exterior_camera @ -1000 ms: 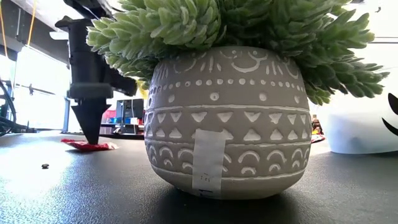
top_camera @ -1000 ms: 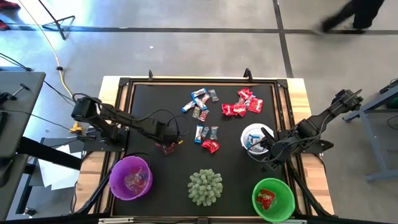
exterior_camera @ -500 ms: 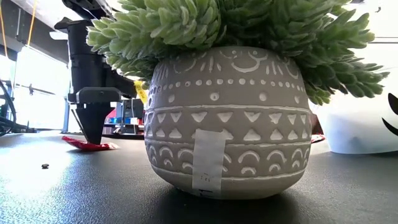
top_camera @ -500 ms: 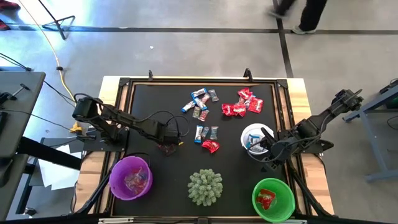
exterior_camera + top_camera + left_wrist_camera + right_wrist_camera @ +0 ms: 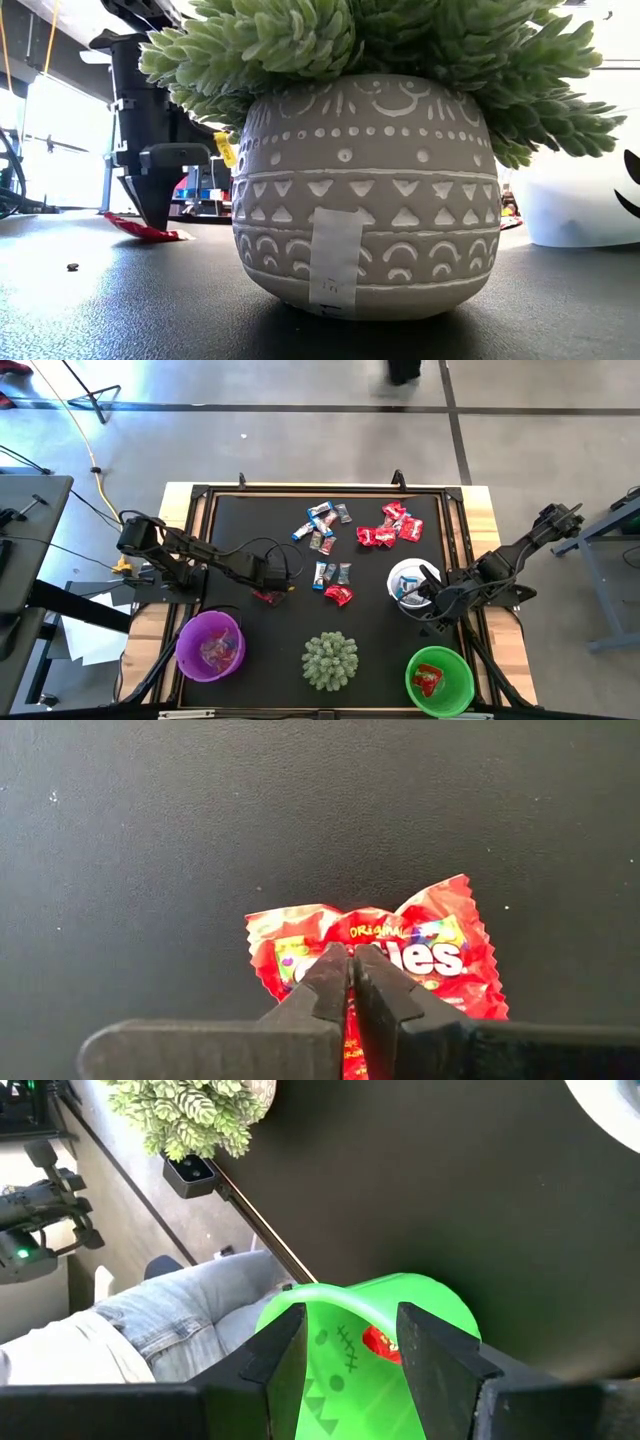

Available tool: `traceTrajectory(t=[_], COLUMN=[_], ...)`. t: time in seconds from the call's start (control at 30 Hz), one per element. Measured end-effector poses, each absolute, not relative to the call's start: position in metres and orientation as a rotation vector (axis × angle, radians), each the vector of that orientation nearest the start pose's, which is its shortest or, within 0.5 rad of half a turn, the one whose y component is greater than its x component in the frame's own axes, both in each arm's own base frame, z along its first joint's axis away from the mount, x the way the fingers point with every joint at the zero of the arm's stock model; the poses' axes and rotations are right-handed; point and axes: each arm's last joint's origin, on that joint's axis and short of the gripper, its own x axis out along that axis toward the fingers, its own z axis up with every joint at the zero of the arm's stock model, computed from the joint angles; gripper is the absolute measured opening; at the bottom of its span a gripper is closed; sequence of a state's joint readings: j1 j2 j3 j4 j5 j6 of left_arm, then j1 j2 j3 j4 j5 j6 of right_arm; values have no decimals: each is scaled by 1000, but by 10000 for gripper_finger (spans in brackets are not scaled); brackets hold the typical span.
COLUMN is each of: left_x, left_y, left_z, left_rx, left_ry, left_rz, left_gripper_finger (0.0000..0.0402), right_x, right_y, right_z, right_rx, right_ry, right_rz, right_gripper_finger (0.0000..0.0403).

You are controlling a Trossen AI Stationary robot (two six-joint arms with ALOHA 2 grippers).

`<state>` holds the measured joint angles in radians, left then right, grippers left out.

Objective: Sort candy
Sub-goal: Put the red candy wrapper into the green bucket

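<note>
My left gripper stands on the black mat at the left of the middle, shut on a red candy packet, also seen in the low view. Loose candy lies farther back: blue-and-white and pinkish pieces, red ones and a small group mid-table. My right gripper hovers open at the near rim of the white bowl, holding nothing. Its wrist view looks past the fingers at the green bowl. My left gripper pinches the red packet at its middle between its two fingertips. The fingers come from above and point down. The wrapper is bunched at the tips. The packet rests on the mat, with one end tipped slightly up.
A purple bowl with candy stands at the near left. The green bowl at the near right holds a red piece. A potted spiky plant stands between them. A person's legs in jeans show past the table's near edge.
My left gripper has shut on the red packet while staying in place on the mat. The packet has bunched between the tips, and one end has tipped up off the mat. The right arm has kept still.
</note>
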<state>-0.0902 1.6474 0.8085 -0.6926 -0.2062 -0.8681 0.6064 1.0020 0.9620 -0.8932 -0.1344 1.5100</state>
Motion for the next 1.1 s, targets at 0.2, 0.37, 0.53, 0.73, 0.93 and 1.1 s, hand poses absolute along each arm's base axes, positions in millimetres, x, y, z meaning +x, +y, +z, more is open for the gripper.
traceTrajectory(t=[0.2, 0.37, 0.53, 0.73, 0.93, 1.1], left_x=[260, 273, 277, 275, 274, 277], left_y=[-19, -20, -22, -32, -43, -43], left_z=[137, 151, 162, 170, 170, 170], left_rx=[-481, -444, -410, -394, -293, -242], left_ry=[1328, 1316, 1382, 1503, 1493, 1442], left_rz=[729, 662, 563, 371, 339, 378], left_gripper_finger=[23, 53, 82, 112, 135, 148], right_x=[148, 148, 148, 148, 148, 148], right_y=[107, 107, 107, 107, 107, 107], right_z=[299, 298, 299, 299, 299, 299], right_rx=[1105, 1086, 1079, 1066, 1063, 1063], right_ry=[1213, 1212, 1211, 1210, 1210, 1210], right_rz=[-142, -129, -124, -115, -113, -113], right_gripper_finger=[149, 149, 149, 149, 149, 149])
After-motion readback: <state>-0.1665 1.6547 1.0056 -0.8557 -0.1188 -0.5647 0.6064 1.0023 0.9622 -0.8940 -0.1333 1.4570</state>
